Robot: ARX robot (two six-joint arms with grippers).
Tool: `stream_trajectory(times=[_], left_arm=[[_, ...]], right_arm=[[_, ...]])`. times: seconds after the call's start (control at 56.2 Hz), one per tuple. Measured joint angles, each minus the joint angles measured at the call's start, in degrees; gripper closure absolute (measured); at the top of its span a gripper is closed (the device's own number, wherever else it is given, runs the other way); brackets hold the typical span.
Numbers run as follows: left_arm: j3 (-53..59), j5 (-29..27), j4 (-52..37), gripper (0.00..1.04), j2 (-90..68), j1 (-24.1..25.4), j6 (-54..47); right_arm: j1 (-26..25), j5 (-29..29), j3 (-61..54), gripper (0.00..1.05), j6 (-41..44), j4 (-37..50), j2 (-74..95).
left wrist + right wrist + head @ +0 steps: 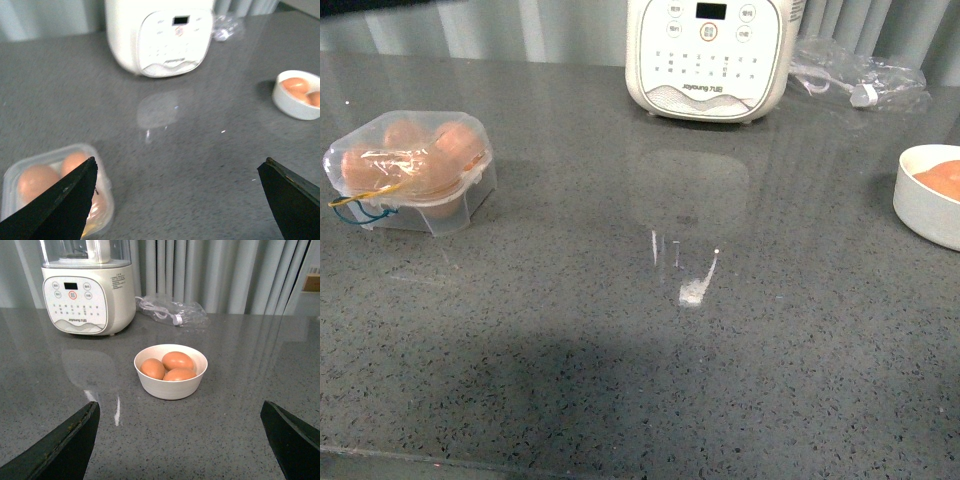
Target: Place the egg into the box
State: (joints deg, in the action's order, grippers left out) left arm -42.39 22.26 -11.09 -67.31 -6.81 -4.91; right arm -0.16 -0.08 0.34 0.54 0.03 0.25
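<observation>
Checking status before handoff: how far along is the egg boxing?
Done: the box looks full of eggs with its lid down. In hand: nothing; left gripper and right gripper are both open and empty. Left: three eggs sit in the white bowl.

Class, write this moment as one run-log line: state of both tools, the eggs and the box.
left tool: open, empty | right tool: open, empty | bowl: three eggs | box: lid closed, eggs inside
</observation>
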Motion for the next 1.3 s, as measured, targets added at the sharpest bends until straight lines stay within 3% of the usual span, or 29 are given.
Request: stream_trajectory(times=[0.196,0.623,0.676,0.765,1.192,1.298], left_arm=[[-0.17,-1.86,2.32,0.07,4.24,-0.74,-0.92],[0.52,-4.33,6.75,0.08,10.43,8.2,-3.54],[3.85,-12.85,0.28,0.16,12.15,7.61,-0.92],[10.03,-21.11,-7.34,0.3,15.93,7.23,2.03],[27.96,-22.18,-11.78,1.02,29.46,6.95,4.68],[30.93,-22.18,-11.89,1.01,32.3,6.95,4.98]], right_arm=[[0.0,0.02,0.0,0.07,0.0,0.0,0.0],[0.0,0.02,0.0,0.07,0.0,0.0,0.0],[0.0,0.0,0.0,0.07,0.0,0.0,0.0],[0.0,0.02,0.0,0.07,0.0,0.0,0.0],[0.0,0.02,0.0,0.07,0.0,0.0,0.0],[0.0,0.02,0.0,0.07,0.0,0.0,0.0]])
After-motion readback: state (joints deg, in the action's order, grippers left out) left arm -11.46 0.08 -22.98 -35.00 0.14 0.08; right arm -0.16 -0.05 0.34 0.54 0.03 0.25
